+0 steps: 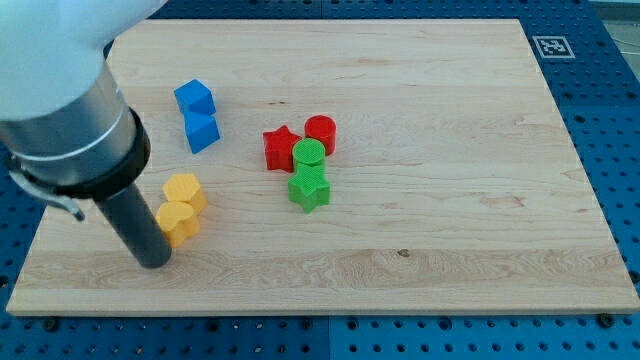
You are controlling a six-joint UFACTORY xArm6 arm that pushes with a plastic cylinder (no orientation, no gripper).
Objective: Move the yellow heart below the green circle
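On a pale wooden board [420, 90] ringed by blue pegboard, we are bringing my tip [155, 262] down at the view's lower left, where it is sitting just beside, and apparently touching, the lower of two yellow blocks. We are taking that lower piece for the yellow heart [178, 222], though its outline is hard to make out from this angle; the yellow block above it [186, 190] is looking more like a rounded hexagon, and the two are touching. The green circle [309, 154] is standing well to the right, wedged between a red star [280, 147], a red cylinder [320, 132] and a green star [309, 188] directly under it. Two blue blocks [198, 115] are sitting toward the view's top left, out of the way. We are carrying no jaws at all, only a bare rod, so there is nothing to spread or pinch. We are judging the heart to be a light, stiff plastic piece that will be sliding readily on the smooth wood and turning if pressed off-centre, so we are planning contact on the middle of its left face. The green star is occupying the spot under the circle, so the heart will likely be ending up below or beside that.
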